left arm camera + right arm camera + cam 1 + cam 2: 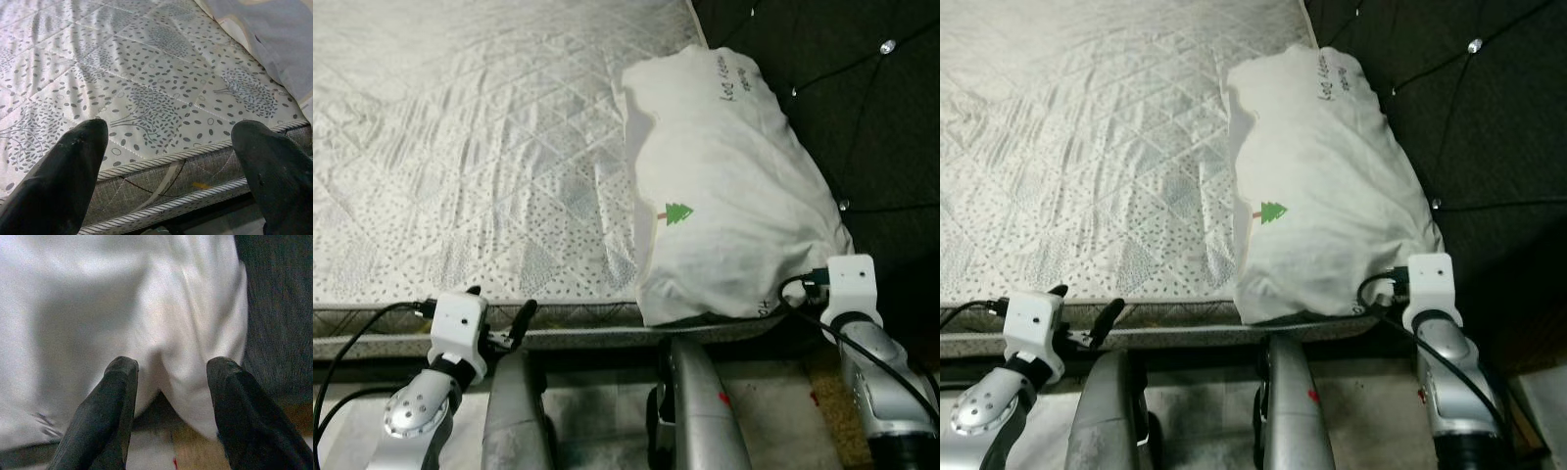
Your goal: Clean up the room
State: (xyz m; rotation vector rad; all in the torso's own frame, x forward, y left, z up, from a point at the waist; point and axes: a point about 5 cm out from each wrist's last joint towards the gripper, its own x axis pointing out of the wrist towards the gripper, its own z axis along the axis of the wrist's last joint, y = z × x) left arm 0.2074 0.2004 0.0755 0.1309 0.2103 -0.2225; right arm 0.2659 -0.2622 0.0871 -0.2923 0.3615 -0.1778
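- Our right gripper (168, 396), fingers spread, at the white pillow (724, 186) on the quilted mattress's (460, 147) near right corner.
- Our left gripper (168, 166), fingers apart, at its near edge.

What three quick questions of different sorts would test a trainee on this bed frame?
1. True or false: the white pillow with a small green tree print lies by the dark tufted headboard.
2. Which end effector points at the pillow's corner: A left, B right?
3. Fill in: the left end effector hovers, open, at the edge of the grey quilted ____.

Key: 1 true; 2 B, the right end effector, fingers spread; 3 mattress.
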